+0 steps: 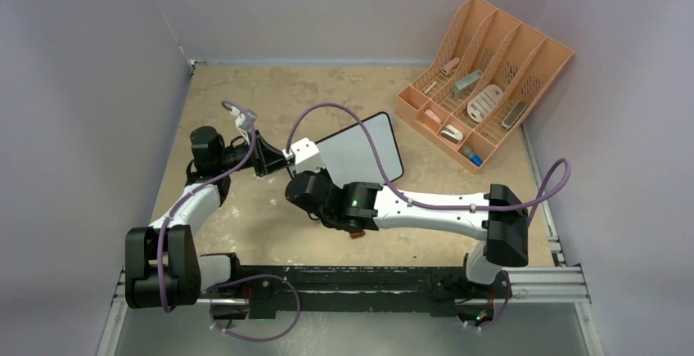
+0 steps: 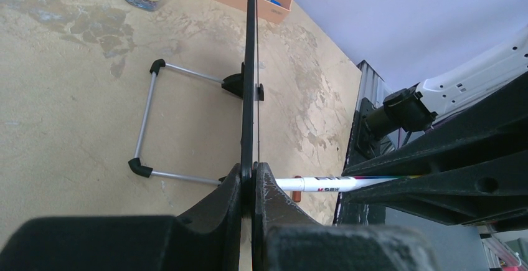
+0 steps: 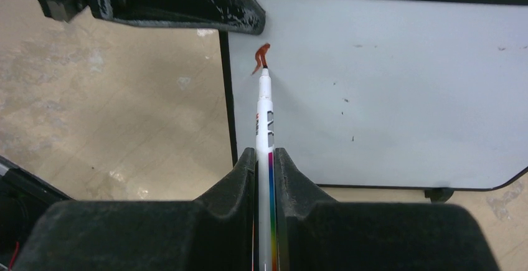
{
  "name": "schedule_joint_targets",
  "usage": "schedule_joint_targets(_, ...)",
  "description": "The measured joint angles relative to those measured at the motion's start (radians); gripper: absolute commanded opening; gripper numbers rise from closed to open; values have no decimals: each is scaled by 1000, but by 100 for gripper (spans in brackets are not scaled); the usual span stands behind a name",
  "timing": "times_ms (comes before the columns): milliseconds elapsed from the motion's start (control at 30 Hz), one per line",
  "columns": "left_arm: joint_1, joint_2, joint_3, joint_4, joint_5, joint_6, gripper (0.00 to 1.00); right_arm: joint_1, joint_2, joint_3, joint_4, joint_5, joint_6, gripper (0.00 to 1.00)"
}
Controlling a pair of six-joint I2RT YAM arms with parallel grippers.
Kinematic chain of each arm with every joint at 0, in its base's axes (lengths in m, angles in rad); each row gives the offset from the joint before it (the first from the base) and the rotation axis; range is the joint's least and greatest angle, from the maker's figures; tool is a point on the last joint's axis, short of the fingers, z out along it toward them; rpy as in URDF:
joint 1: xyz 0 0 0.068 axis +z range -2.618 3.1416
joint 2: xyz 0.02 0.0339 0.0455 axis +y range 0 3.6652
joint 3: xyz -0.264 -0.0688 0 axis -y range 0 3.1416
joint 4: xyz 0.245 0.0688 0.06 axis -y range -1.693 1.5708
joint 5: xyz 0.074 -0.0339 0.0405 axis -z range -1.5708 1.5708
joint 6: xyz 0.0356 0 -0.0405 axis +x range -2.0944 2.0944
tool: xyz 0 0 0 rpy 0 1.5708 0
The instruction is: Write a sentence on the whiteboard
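Evidently, the left end effector [image 2: 251,174] is pinching shut on the thin edge of the whiteboard [image 3: 386,84], probably bracing it so it is not sliding under the pen's push. The board is standing propped on its wire stand [image 2: 146,121] around the middle of the tabletop [image 1: 270,94], with the peach organizer [image 1: 483,78] at the far right. The right end effector [image 3: 264,156] is clamping a marker [image 3: 264,106] lengthwise, its tip meeting the board near the gripped edge at a short red stroke [image 3: 261,55], so the writing is seemingly just beginning.
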Motion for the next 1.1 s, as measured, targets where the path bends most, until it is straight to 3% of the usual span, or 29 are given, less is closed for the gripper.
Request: schedule_joint_targets(1100, 0, 0, 0, -2, 2, 6, 0, -16, -18, -9, -39, 2, -12, 0)
